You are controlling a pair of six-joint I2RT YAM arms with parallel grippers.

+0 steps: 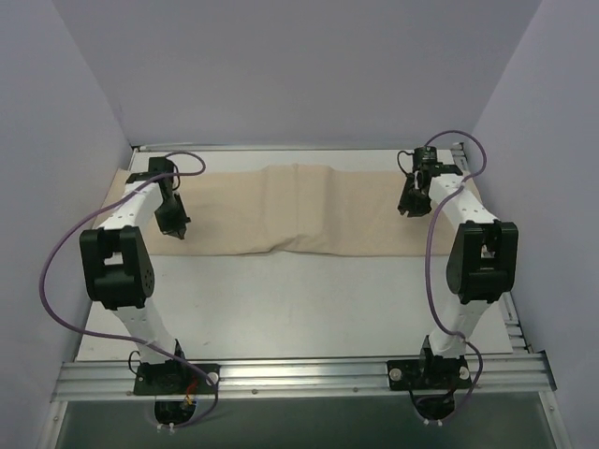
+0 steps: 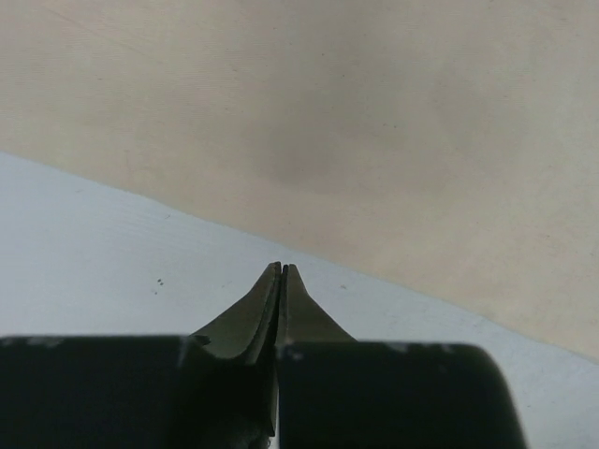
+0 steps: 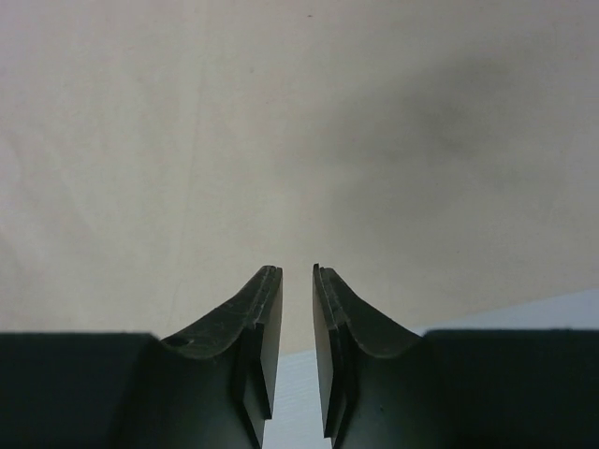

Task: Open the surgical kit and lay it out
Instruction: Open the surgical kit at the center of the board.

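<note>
Hovering over cloth wrap [image 1: 309, 210]: left gripper [image 2: 282, 273] closed, right gripper [image 3: 298, 277] slightly parted

The top camera is looking down over the desk [image 1: 281, 309] from its near side; both wrist cameras are closely facing the same cloth wrap [image 1: 299, 210].

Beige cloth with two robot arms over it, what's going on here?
Two arms hover over the ends of a beige cloth wrap lying as a long strip across the table. The left tool is shut above its near edge; the right tool is slightly open above the other end. Neither grips the cloth. No tray or instruments show.
</note>
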